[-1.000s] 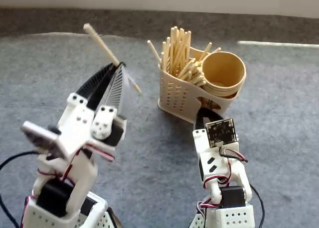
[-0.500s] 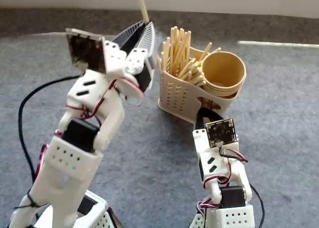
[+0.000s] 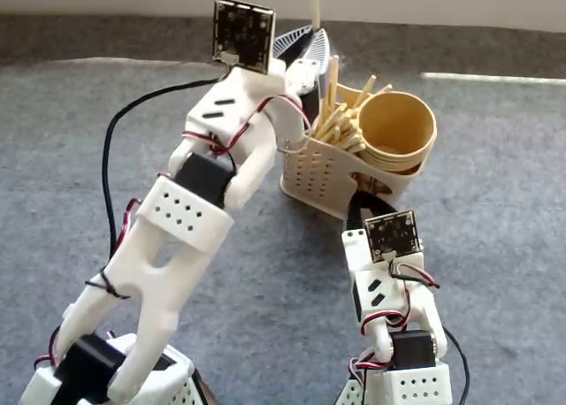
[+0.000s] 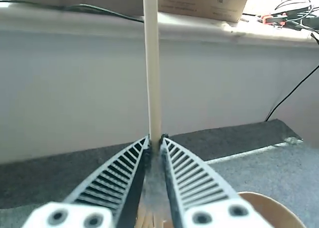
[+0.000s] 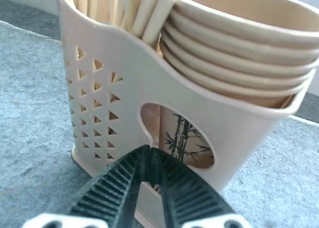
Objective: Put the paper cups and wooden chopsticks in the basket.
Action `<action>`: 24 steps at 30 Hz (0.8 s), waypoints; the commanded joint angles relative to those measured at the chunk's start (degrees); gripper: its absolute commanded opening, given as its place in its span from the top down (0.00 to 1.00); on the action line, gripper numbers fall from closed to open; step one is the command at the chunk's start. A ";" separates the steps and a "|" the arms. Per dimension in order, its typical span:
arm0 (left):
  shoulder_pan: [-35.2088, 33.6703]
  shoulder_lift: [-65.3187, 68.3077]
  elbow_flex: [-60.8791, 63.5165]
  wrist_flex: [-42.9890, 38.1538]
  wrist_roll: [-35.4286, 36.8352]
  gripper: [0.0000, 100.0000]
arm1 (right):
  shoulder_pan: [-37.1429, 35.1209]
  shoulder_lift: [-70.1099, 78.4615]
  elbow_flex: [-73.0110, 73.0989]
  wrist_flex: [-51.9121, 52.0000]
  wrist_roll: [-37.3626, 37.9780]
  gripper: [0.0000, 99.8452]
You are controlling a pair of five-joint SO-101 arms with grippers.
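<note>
Wooden chopstick (image 4: 151, 63) upright, clenched in left hand (image 4: 155, 141) | swung over basket (image 3: 318, 171) | right hand (image 5: 148, 158) closed, unmoved

Cream basket (image 5: 99, 88), its wall peppered with small triangle cut-outs. Through the oval window, a black bamboo print on the tan paper cups (image 5: 239, 54). The wooden chopsticks (image 3: 340, 122) show pale yellow-beige. Left gripper (image 4: 155, 141): black ribbed fingers, white base, and its 1 chopstick (image 4: 151, 63) is pale cream. Right gripper (image 5: 148, 153), same black and white. Mottled grey table cover (image 3: 495, 210) underneath.
</note>
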 commanded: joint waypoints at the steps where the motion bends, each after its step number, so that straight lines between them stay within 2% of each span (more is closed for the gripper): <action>1: 1.36 -0.31 -2.95 -0.88 0.44 0.99 | 0.31 -1.10 5.67 -1.98 -0.09 1.00; 6: 2.77 -0.48 -3.12 4.92 -6.51 0.99 | 0.31 -1.10 5.67 -1.98 -0.09 1.00; 12: 3.30 -0.57 -4.00 13.19 -6.68 0.89 | 0.31 -1.10 5.67 -1.98 -0.09 1.00; 19: 3.30 -0.66 -8.48 20.31 -6.68 0.88 | 0.31 -1.10 5.67 -1.98 -0.09 1.00; 24: 3.30 -0.66 -14.64 28.92 -6.68 0.88 | 0.31 -1.10 5.67 -1.98 -0.09 1.00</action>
